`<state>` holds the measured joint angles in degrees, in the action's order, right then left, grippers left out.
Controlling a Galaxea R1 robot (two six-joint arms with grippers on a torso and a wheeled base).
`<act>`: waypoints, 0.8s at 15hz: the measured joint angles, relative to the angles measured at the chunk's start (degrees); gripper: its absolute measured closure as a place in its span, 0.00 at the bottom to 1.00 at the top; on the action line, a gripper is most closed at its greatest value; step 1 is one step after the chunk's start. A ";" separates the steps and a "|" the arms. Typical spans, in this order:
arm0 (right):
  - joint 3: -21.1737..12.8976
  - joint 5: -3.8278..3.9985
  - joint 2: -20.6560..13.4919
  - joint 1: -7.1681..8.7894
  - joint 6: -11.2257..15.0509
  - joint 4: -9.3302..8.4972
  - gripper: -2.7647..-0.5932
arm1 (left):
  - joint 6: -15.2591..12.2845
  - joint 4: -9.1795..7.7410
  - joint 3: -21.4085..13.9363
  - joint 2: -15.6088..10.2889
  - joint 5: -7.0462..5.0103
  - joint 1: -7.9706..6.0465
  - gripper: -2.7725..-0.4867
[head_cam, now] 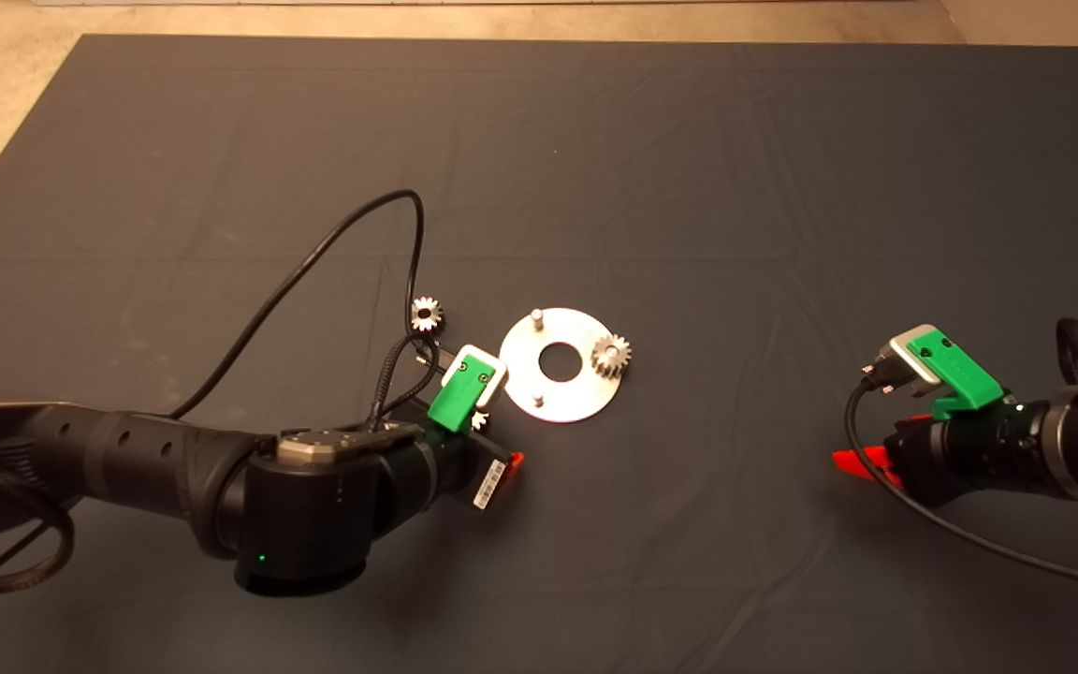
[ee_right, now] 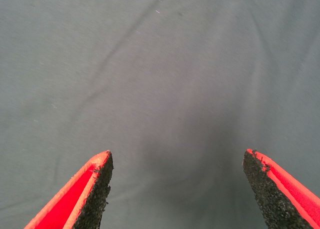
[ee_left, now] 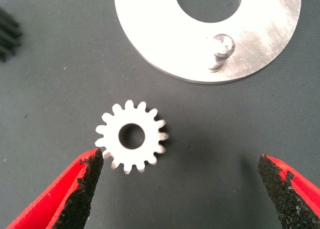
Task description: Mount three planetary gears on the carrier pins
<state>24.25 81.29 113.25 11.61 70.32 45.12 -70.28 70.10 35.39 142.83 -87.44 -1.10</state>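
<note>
The carrier disc (head_cam: 558,393) lies flat mid-mat with two bare pins, one far (head_cam: 535,316) and one near (head_cam: 539,401). One planetary gear (head_cam: 611,356) sits on the disc's right side, over the third pin. A second gear (head_cam: 426,314) lies on the mat to the disc's left. My left gripper (head_cam: 490,438) hovers at the disc's near-left edge. In the left wrist view it (ee_left: 182,184) is open around the third gear (ee_left: 131,136), which lies flat on the mat close to one finger (ee_left: 85,189). A bare pin (ee_left: 221,46) on the disc (ee_left: 160,44) stands just beyond it. My right gripper (head_cam: 862,461) is open and empty.
A black cable (head_cam: 314,253) loops from the left arm over the mat near the loose gear. A dark toothed shape (ee_left: 7,34) shows at the edge of the left wrist view. The right wrist view shows only bare mat (ee_right: 165,79) between its fingers (ee_right: 90,194).
</note>
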 joint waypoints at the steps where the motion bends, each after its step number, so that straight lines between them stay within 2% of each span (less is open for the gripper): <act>1: -0.09 -0.15 0.12 0.00 -0.02 0.00 0.39 | 0.53 0.02 0.22 0.17 0.01 0.05 0.24; 3: -0.09 -0.28 0.32 0.00 -0.02 0.05 0.39 | 1.17 0.07 0.50 -0.10 -0.02 0.46 0.24; 6: -0.09 -0.26 0.34 0.00 -0.02 0.06 0.39 | 3.30 0.11 1.38 -0.10 0.01 0.46 0.24; 12: -0.11 -0.28 0.89 0.00 -0.02 0.06 0.39 | 5.79 0.16 2.93 -0.60 0.00 0.46 0.24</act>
<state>24.14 81.01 114.14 11.61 70.29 45.18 -64.49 70.26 38.32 142.23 -87.44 -0.63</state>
